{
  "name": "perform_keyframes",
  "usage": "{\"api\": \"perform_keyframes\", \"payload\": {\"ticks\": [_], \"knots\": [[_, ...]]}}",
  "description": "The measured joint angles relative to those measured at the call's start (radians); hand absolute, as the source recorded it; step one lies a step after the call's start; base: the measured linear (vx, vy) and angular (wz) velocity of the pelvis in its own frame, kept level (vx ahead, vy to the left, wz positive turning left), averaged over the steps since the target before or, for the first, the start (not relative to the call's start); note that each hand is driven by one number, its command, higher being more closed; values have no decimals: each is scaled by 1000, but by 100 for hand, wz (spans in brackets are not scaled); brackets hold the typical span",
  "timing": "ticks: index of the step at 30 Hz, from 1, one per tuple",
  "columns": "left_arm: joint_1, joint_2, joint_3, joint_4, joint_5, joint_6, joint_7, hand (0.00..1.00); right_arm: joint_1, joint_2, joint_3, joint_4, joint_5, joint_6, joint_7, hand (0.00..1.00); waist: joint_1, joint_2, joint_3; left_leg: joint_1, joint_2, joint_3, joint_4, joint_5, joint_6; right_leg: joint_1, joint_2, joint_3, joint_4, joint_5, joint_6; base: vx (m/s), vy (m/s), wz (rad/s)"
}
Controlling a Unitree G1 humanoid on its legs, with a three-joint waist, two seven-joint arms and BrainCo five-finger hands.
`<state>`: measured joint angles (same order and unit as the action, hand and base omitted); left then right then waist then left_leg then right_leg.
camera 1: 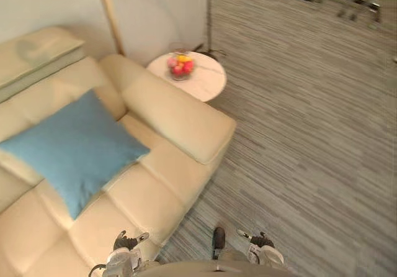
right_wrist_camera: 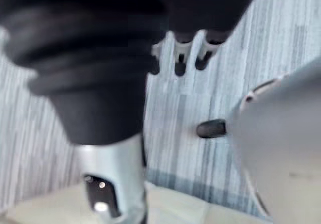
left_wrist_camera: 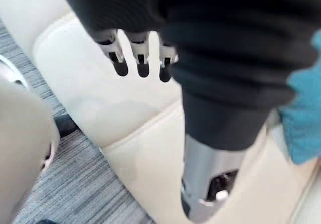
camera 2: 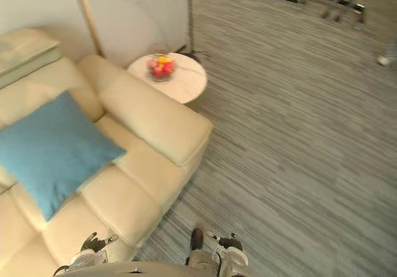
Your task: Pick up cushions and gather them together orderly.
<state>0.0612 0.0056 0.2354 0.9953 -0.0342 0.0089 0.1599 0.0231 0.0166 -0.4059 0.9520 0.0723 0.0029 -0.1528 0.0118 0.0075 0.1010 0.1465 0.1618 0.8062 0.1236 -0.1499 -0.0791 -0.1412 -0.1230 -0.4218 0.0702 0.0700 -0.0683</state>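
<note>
While both hands hang low at the near edge of the head views, the single blue cushion [camera 1: 74,146] lies untouched on the cream sofa [camera 1: 155,184]. It is square and leans back against the backrest [camera 1: 43,97], its lower edge resting on the seat. Neither hand is in contact with it.

Left hand [camera 1: 126,245]: positioned over the front edge of the sofa seat, well apart from the cushion. Its wrist view shows the fingers [left_wrist_camera: 143,58] side by side with narrow gaps, relaxed, the thumb set apart, and nothing between them. Cream seat upholstery lies beyond the fingertips, and one edge of the cushion shows at the side of that view.

Right hand [camera 1: 263,243]: positioned over the grey striped carpet [camera 1: 310,134], clear of the sofa. Its fingers [right_wrist_camera: 180,58] are likewise loosely extended with small gaps and hold nothing.

Surroundings: a broad armrest [camera 1: 180,112] closes the sofa on the robot's right side of the cushion. Just beyond the armrest stands a small round white worktop [camera 1: 205,84], close against the sofa end. A glass bowl [camera 1: 180,66] of red, pink and yellow fruit sits on it.
</note>
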Motion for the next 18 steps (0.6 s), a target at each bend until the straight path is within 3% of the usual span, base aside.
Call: {"api": "perform_keyframes", "payload": {"ticks": [2,3,5,6,8,9,10,11,12,13,14,16,17,18], "knots": [[2,1,-13,-3,0,0,0,0,9,-12,1,6,0,-2,0,0,-7,9,4,11,9,22,11,2,-6,0,-39,-165,49,-20,-7,83,-141,-67],[1,-5,-24,-3,0,0,0,0,5,-28,1,15,-1,1,-1,0,-5,17,8,33,13,23,-9,15,-28,1,-46,-225,88,-39,10,98,-148,-90],[0,-10,-45,-3,1,0,0,0,2,-46,0,19,0,0,-1,0,-14,40,21,49,27,18,-16,23,-42,-11,-10,-173,89,-60,21,72,-162,-87],[1,-15,-60,-3,1,1,0,0,-8,-61,1,42,-1,0,0,0,-6,50,25,39,66,14,69,15,-67,-37,17,-123,100,-81,23,76,-233,-124],[9,-14,-57,-4,-2,1,0,0,-10,-63,2,58,2,0,-1,0,1,47,27,16,139,2,250,8,-73,-33,48,-74,92,-97,17,97,-228,-136],[15,-17,-53,-4,0,2,1,0,-7,-61,1,65,1,1,-2,0,5,54,30,-19,226,-62,460,42,-1,-4,90,-33,80,-105,3,122,-186,-129],[13,-20,-39,-7,-1,1,0,0,-4,-62,1,59,2,0,-2,0,11,64,37,-57,267,-125,580,84,87,11,114,6,87,-112,-13,124,-157,-124],[9,-21,-39,-8,-1,1,1,0,-4,-61,3,48,4,1,-3,0,6,57,41,-78,276,-169,631,78,97,12,122,33,89,-117,-21,144,-50,-72],[8,-40,-39,-46,-2,-6,0,0,-11,-61,4,38,4,1,-8,0,4,61,40,-126,206,-301,707,4,44,-3,131,61,98,-115,-42,135,2,-59],[9,-49,-39,-57,-2,-18,0,0,-27,-61,8,51,4,5,-9,0,17,57,50,-134,121,-383,717,-36,23,-7,147,99,88,-96,-54,141,5,-138],[33,-49,-16,-72,-9,-16,2,0,-59,-64,12,82,3,6,-6,0,51,65,55,-142,0,-465,673,-140,58,7,215,225,32,-45,-55,99,6,-159],[29,-28,25,-86,-9,-13,8,0,-105,-38,19,82,5,5,-5,0,61,56,79,-188,-80,-495,617,-223,129,59,259,327,-50,-49,-48,37,27,-125],[29,-22,28,-102,-8,-11,8,0,-105,-26,22,77,6,2,-5,0,63,38,92,-212,-113,-509,567,-231,138,91,258,338,-95,-57,-34,5,21,-106],[43,-36,18,-124,-3,-19,10,0,-106,-24,22,73,10,3,-8,0,107,67,84,-263,-113,-589,418,-237,115,66,281,288,29,-146,-57,-2,15,-104]]}}
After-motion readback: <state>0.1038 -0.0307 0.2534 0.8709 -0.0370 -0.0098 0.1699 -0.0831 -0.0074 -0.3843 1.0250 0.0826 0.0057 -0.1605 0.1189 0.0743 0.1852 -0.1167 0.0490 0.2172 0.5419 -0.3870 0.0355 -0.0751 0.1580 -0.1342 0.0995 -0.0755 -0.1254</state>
